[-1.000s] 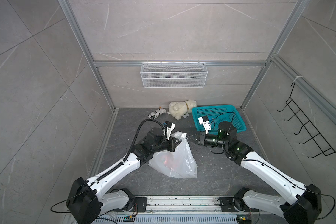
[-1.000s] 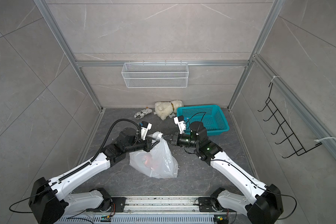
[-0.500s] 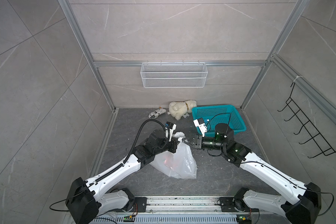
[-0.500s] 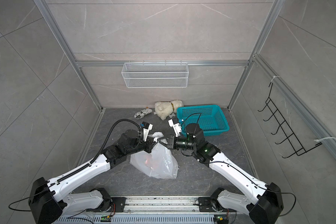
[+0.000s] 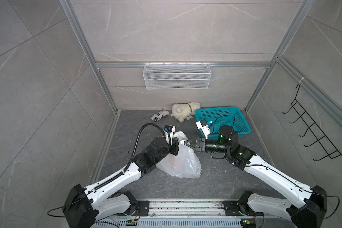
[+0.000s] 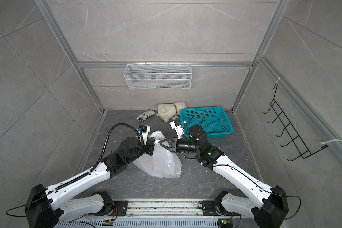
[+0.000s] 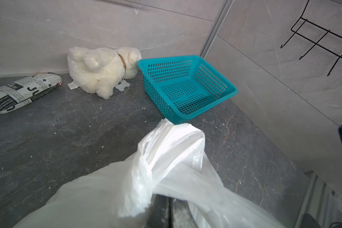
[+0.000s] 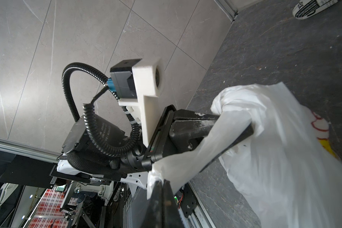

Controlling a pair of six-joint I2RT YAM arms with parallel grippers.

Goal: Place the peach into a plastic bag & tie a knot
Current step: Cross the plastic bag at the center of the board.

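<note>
Top views
- plastic bag (image 5: 186, 163) (image 6: 166, 163): you have it on the dark counter (image 5: 215, 183) at centre frame, between the two arms, with its neck gathered and pulled up.
- peach (image 5: 173, 160): only a reddish blur through the film inside the bag; the outline is unclear.
- left end effector (image 5: 176, 146) (image 6: 152, 145): it comes in from the lower left, with its jaws together at the bag's neck.
- right end effector (image 5: 186, 142) (image 6: 162, 142): it comes in from the right, and its tips meet the neck just beside your left one.
- teal basket (image 5: 243, 126): right of centre, behind the right arm.
- plush toy (image 5: 183, 113) and printed packet (image 5: 160, 115): along the back wall.

Left wrist view
- left end effector (image 7: 169, 207): the fingers are pressed together, with white film bunched over them.
- bag (image 7: 166, 158): it fills the foreground, and the basket (image 7: 166, 60) lies beyond it.

Right wrist view
- right end effector (image 8: 162, 197): clamped on a white handle strip.
- strip: it runs from your right tips across the left end effector (image 8: 247, 130) to the bag (image 8: 284, 158).
- knot: you cannot tell whether one has formed.
</note>
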